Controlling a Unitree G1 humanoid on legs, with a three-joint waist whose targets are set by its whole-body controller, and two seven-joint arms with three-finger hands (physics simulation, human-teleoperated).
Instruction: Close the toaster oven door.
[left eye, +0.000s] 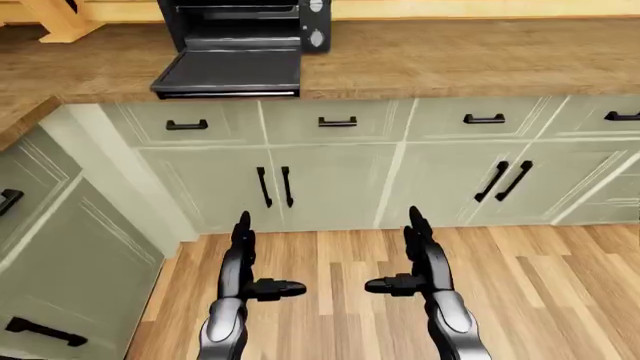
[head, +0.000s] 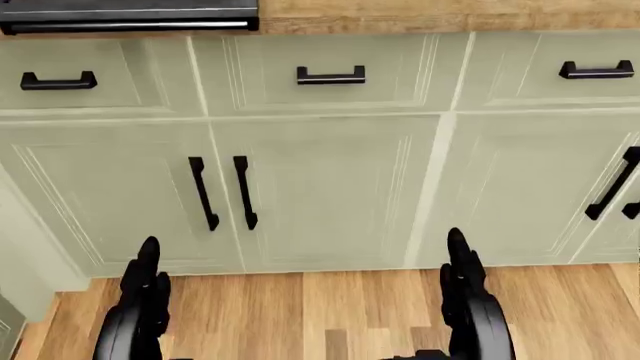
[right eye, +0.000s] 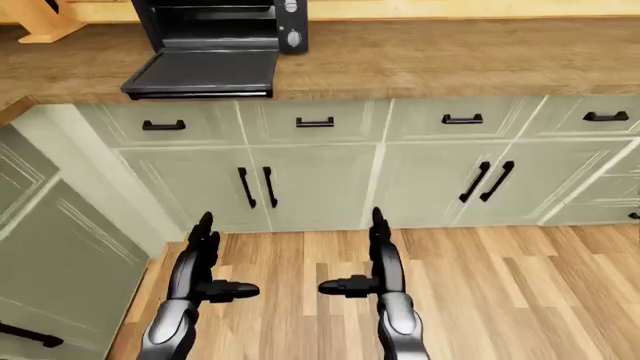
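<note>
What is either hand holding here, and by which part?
Nothing. The left hand and right hand are open and empty, low over the floor, far from the toaster oven door, which hangs open.

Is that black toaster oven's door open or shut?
Open. The black toaster oven has its door folded down flat over the wooden counter, its inside exposed.

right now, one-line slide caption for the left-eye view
Black toaster oven door hangs open on wooden counter; both open hands wait below.

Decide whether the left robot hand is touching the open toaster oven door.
Apart. In the left-eye view the left robot hand hangs over the floor, far below the toaster oven door.
</note>
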